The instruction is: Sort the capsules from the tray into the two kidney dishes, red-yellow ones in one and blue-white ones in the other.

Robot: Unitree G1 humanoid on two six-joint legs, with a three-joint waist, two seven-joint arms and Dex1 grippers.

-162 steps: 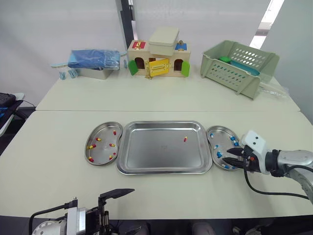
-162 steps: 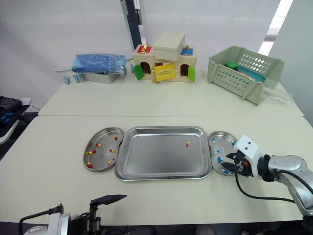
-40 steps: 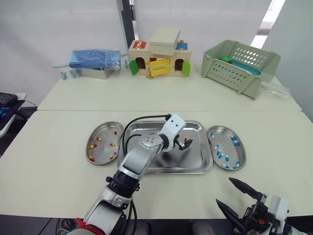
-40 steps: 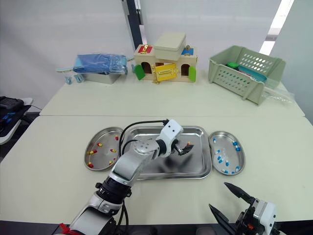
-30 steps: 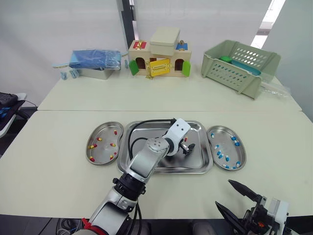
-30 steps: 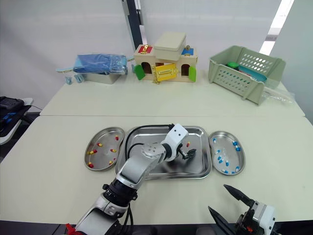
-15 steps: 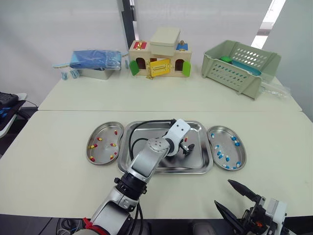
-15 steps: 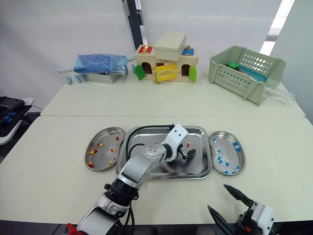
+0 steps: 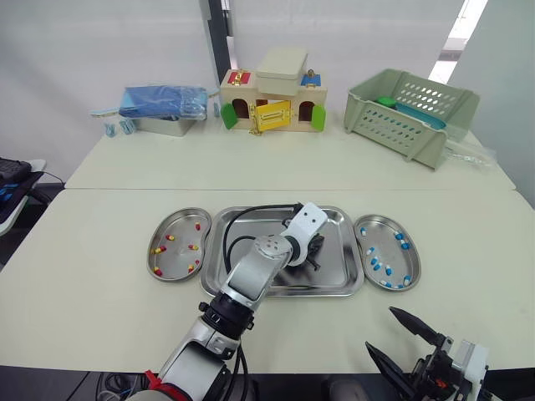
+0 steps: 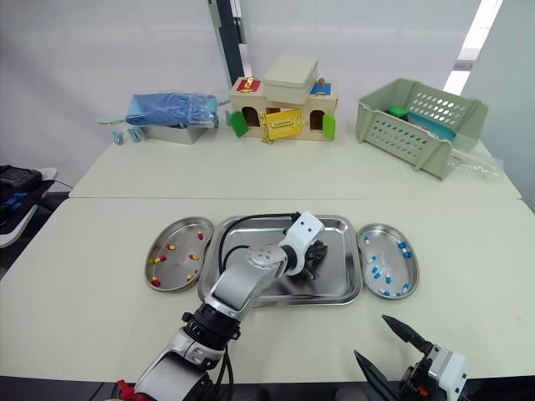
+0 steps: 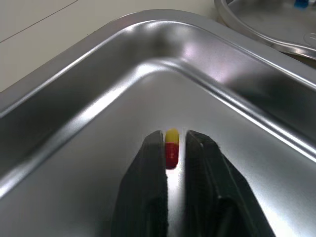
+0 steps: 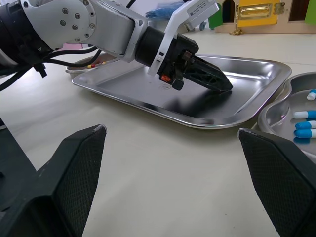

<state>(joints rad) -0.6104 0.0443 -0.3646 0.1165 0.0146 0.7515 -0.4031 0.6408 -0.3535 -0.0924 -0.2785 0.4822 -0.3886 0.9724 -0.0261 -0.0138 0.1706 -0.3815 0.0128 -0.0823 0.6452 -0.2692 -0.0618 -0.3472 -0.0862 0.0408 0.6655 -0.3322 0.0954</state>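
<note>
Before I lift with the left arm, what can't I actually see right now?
1. Red-yellow capsule: eye views, covered by the left gripper; left wrist view, it shows whole between the fingers.
2. Tray floor beneath the left arm: eye views, the arm covers it.
3. Green basket contents: eye views, its walls hide most.

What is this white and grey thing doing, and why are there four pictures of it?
It is a robot with two arms. Two pictures come from cameras in its head, looking down at a table. The other two come from little cameras on its wrists. On the table lies a metal tray with a kidney-shaped dish on each side. The left dish holds red-yellow capsules, and the right dish holds blue-white capsules. The left gripper reaches into the tray, its two black fingers closed on one red-yellow capsule. The right gripper hangs open at the table's near edge.
</note>
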